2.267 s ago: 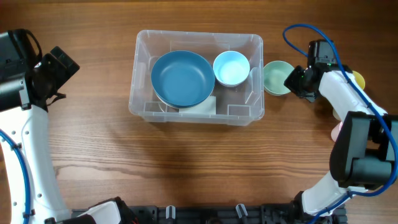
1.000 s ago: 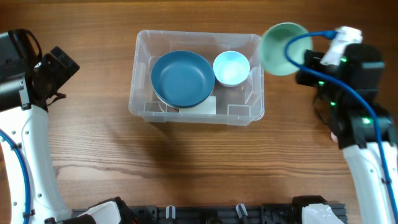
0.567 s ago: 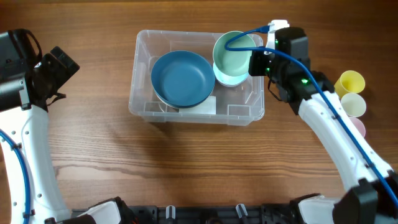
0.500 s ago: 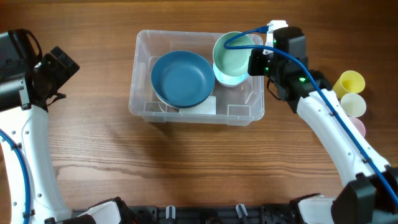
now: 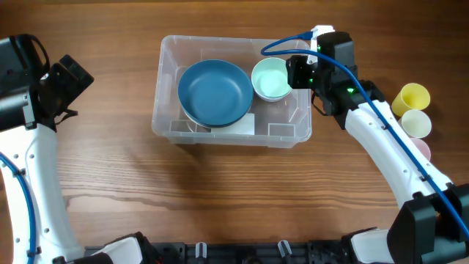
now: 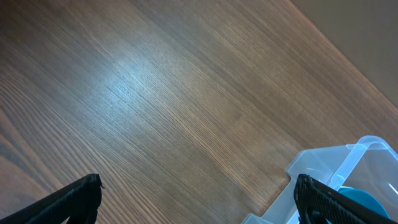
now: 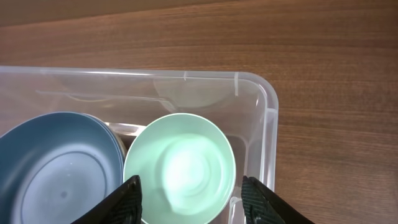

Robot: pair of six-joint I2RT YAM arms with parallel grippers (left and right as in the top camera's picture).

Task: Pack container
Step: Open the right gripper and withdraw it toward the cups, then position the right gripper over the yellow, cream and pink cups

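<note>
Overhead straight down; both wrist views share container [image 5: 167, 110] with it.

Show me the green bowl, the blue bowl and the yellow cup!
green bowl [image 7: 180, 167], right wrist view, its inside bottom
blue bowl [image 5: 215, 92], overhead view, its middle
yellow cup [image 5: 412, 96], overhead view, its inside

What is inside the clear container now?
In the container: a large blue bowl and a smaller mint-green bowl, side by side. A white label peeks from under the blue bowl; anything else beneath them is covered.
</note>
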